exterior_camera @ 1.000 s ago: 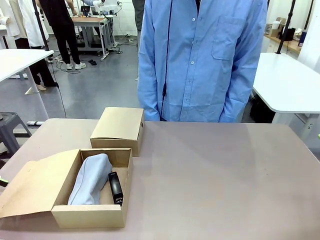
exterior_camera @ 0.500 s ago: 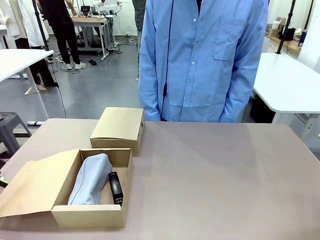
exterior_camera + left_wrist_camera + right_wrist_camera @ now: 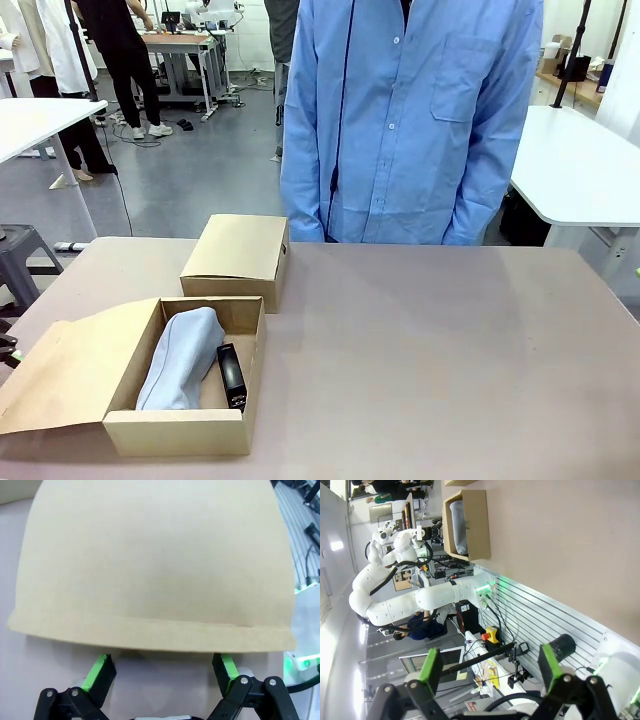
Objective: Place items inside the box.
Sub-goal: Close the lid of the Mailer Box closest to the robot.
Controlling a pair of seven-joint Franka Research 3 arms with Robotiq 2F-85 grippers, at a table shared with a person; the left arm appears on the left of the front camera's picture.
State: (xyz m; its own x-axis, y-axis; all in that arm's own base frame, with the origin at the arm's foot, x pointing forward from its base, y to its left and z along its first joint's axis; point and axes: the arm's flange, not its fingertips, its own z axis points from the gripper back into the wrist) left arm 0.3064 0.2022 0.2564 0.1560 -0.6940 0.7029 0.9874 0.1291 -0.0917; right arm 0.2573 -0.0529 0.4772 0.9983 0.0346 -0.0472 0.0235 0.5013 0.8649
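Across the table, only the person (image 3: 410, 120) has shifted slightly. Both my claws, left (image 3: 162, 672) and right (image 3: 487, 672), gape empty. Nearest, box (image 3: 175, 432) holds grey pouch (image 3: 180, 360) beside black stapler (image 3: 231, 375). Beyond, closed box (image 3: 238, 258).

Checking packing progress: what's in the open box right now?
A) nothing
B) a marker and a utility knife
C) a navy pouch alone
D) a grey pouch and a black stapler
D: in the front view the grey pouch lies lengthwise in the open box, with the black stapler beside it along the box's right wall.
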